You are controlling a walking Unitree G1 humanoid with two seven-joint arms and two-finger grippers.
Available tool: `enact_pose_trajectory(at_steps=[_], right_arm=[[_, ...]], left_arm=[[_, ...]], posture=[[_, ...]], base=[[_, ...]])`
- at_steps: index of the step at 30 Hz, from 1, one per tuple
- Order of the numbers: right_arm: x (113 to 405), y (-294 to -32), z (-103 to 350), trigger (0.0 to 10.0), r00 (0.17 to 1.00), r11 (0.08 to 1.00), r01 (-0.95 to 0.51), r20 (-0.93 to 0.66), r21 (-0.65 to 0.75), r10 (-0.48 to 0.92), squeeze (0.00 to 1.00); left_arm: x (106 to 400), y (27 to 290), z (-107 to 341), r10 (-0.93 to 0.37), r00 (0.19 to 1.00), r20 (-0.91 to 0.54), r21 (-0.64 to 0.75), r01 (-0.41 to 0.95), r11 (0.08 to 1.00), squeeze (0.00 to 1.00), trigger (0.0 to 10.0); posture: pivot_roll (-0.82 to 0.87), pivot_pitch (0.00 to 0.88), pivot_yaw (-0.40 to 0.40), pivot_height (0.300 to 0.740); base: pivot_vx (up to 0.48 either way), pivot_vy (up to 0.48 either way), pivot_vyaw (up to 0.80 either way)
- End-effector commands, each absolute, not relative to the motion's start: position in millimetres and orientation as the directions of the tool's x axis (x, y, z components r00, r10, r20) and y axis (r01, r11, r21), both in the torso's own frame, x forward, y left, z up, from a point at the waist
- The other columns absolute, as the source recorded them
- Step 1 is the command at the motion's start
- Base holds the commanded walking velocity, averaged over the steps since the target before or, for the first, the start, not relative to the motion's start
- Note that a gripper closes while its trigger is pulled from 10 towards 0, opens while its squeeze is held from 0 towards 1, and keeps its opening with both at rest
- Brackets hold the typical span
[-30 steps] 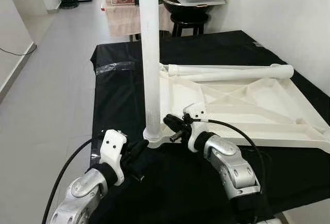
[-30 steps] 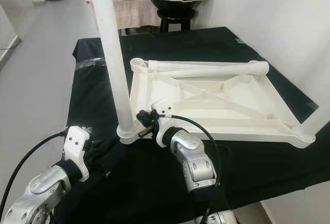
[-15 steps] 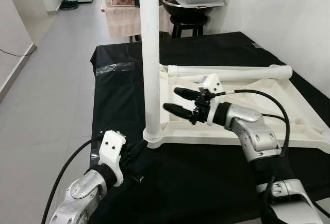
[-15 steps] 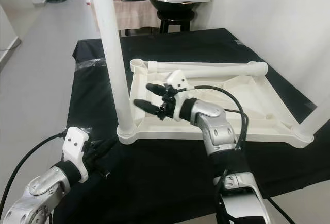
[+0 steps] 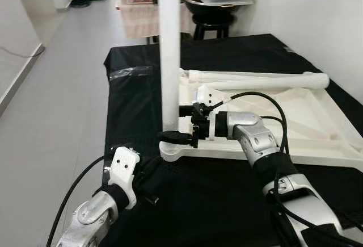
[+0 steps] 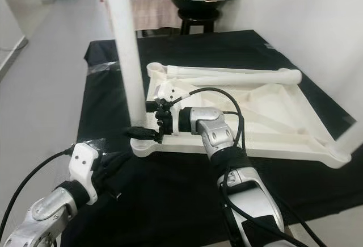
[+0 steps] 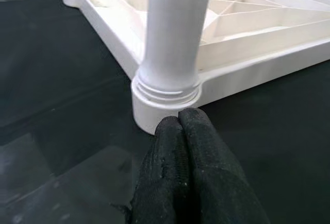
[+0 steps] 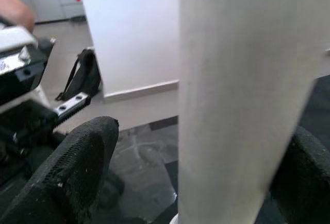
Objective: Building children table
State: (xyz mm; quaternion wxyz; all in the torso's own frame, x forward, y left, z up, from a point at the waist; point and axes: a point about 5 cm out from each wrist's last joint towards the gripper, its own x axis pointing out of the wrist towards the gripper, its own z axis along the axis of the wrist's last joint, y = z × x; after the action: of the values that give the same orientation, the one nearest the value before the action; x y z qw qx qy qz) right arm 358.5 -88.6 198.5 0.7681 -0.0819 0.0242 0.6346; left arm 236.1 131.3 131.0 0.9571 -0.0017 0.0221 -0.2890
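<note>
Upright table leg (image 5: 169,48) sits between the right end effector's (image 5: 180,125) spread fingers; left end effector (image 7: 185,131) clenched beside its socket.

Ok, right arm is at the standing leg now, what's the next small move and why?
Probably close the right gripper on the upright leg: its jaws stand open either side of the leg, just above the corner socket, not yet gripping. The left gripper rests shut by the socket.

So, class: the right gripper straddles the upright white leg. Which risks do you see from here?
The right gripper is open around the tall white plastic leg; an uneven squeeze could tilt it in the corner socket. The white tabletop lies loose on black cloth and may slide.
</note>
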Motion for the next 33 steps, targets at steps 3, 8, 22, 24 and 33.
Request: enact_pose_trajectory(at_steps=[3,8,22,24,33], right_arm=[[361,-87,196,10.0,0.198,0.186,-0.978,-0.142,-0.098,0.97,0.0],[361,-79,193,10.0,0.196,0.188,-0.979,-0.101,-0.082,0.975,0.0],[352,-99,174,0.0,0.173,0.169,-0.985,-0.121,-0.046,0.977,0.0],[345,-111,166,0.0,0.227,0.221,-0.974,-0.162,-0.051,0.96,0.0],[291,-131,114,0.0,0.863,0.875,-0.467,-0.283,-0.131,0.418,0.0]], left_arm=[[234,131,130,-0.556,0.83,-0.054,-0.008,0.556,0.831,0.0,10.0],[233,131,129,-0.559,0.827,-0.058,-0.008,0.56,0.829,0.0,10.0],[234,130,130,-0.566,0.823,-0.052,-0.022,0.565,0.825,0.0,10.0],[235,130,130,-0.567,0.822,-0.05,-0.024,0.566,0.824,0.0,10.0],[237,134,131,-0.565,0.824,-0.046,-0.021,0.564,0.825,0.0,10.0]], posture=[[0.07,0.072,-0.049,0.74],[0.07,0.064,-0.044,0.74],[0.05,0.072,-0.047,0.74],[0.04,0.077,-0.058,0.74],[0.01,0.078,-0.056,0.74]], base=[[0.0,0.0,0.0],[0.0,0.0,0.0],[0.0,0.0,0.0],[0.0,0.0,0.0],[0.0,0.0,0.0]])
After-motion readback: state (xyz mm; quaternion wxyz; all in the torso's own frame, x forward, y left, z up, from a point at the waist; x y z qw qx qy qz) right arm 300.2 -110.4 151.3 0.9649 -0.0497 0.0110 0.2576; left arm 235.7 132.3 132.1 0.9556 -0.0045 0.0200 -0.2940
